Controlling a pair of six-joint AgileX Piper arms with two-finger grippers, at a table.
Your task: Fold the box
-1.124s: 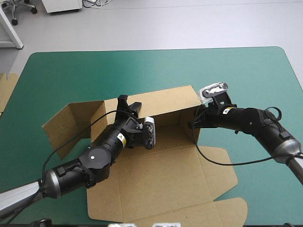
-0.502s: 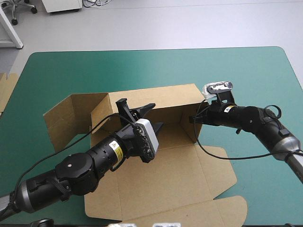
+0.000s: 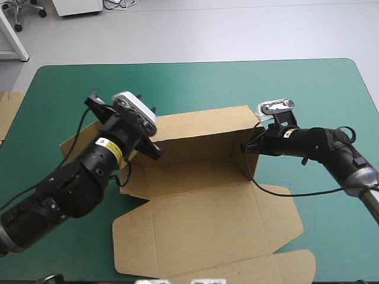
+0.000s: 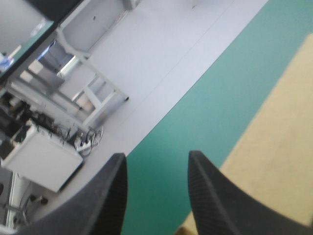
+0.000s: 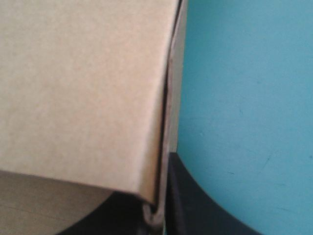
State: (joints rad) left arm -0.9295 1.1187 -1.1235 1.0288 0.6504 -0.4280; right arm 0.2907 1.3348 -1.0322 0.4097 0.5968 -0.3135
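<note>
1. Brown board takes up the middle of the scene: the box (image 3: 201, 219) lies on the teal-green cover (image 3: 296, 94), part-formed as an open tray.
2. The box's far long wall (image 3: 201, 127) stands upright along the back of its floor (image 3: 189, 171).
3. The box's lid panel (image 3: 207, 236) lies flat on the cover on the near side of that floor, with its rounded side flaps (image 3: 278, 216) spread out flat too.
4. At the box's right end, a short end wall (image 3: 247, 158) stands upright and meets the far wall at the corner.
5. The right gripper (image 5: 157, 215) is at that right end. In its wrist view the black fingers are all but closed, with the thin edge of the end wall pinched between them, one finger on each face of the board.
6. At the box's left end, a side panel (image 3: 83, 145) is splayed outward from the floor, and the left arm hides part of it.
7. The left gripper (image 4: 155, 154) is raised above the box's left end. Its two fingers stand apart with a clear gap, and only teal-green cover shows between them, so it holds nothing. The brown board lies off to one side of the gripper, untouched.
8. Well to the left of the box, at the table's edge, a scrap of more brown board (image 3: 9, 112) shows.
</note>
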